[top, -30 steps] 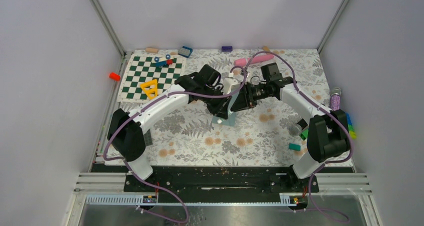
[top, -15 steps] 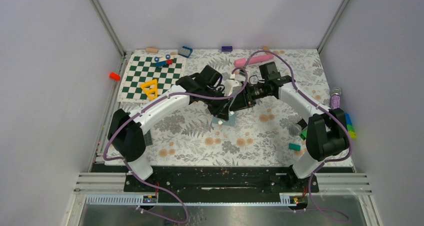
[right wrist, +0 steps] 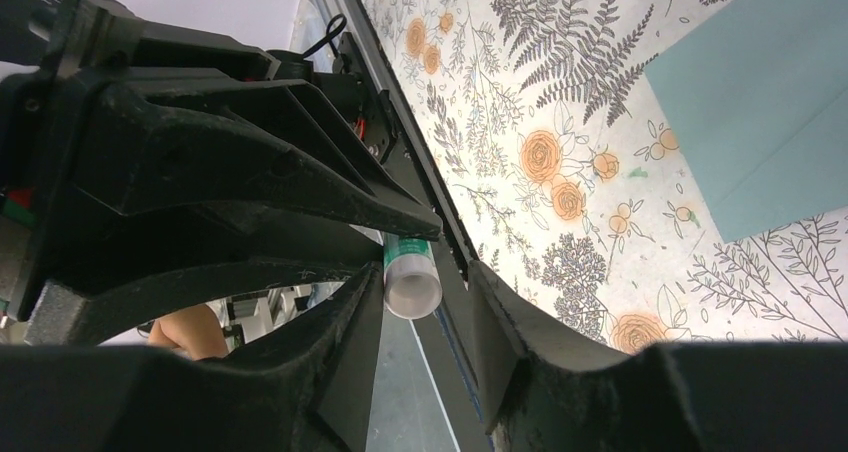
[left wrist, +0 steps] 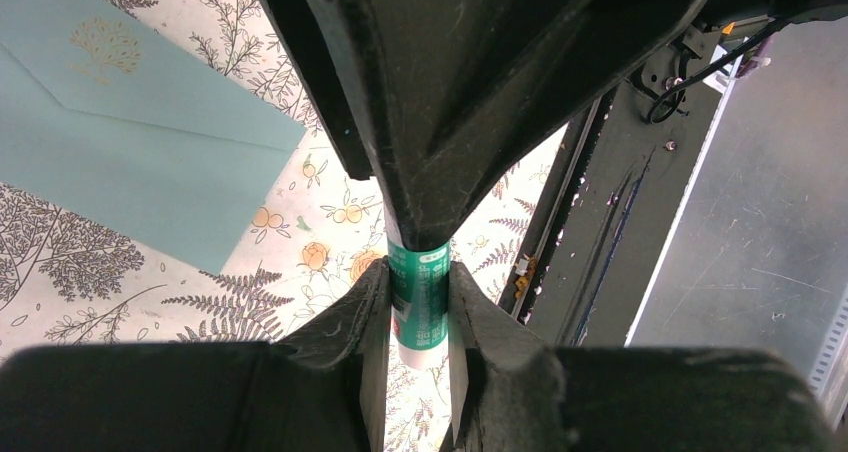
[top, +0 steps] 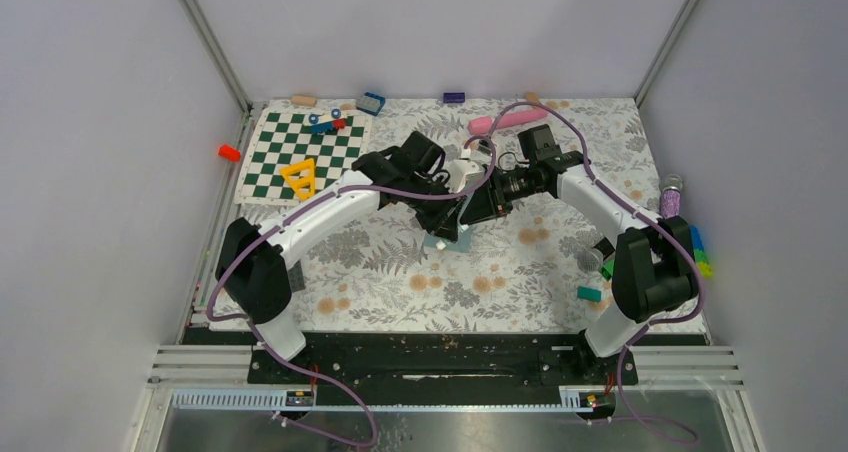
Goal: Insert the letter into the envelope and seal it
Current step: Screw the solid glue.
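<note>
Squeezing a small green-and-white tube (left wrist: 420, 317), my left gripper (left wrist: 418, 282) holds it tight. My right gripper (right wrist: 425, 277) sits around its white end; I cannot tell if it grips. The flat grey-teal paper envelope (left wrist: 130, 122) lies on the flowery tablecloth (left wrist: 300, 242) below.

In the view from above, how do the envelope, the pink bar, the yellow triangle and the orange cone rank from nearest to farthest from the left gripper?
Counting from the left gripper:
1. envelope, right beside it, toward the near edge.
2. pink bar, behind it, to the right.
3. yellow triangle, to the left, on the chessboard.
4. orange cone, far left, past the chessboard.
</note>
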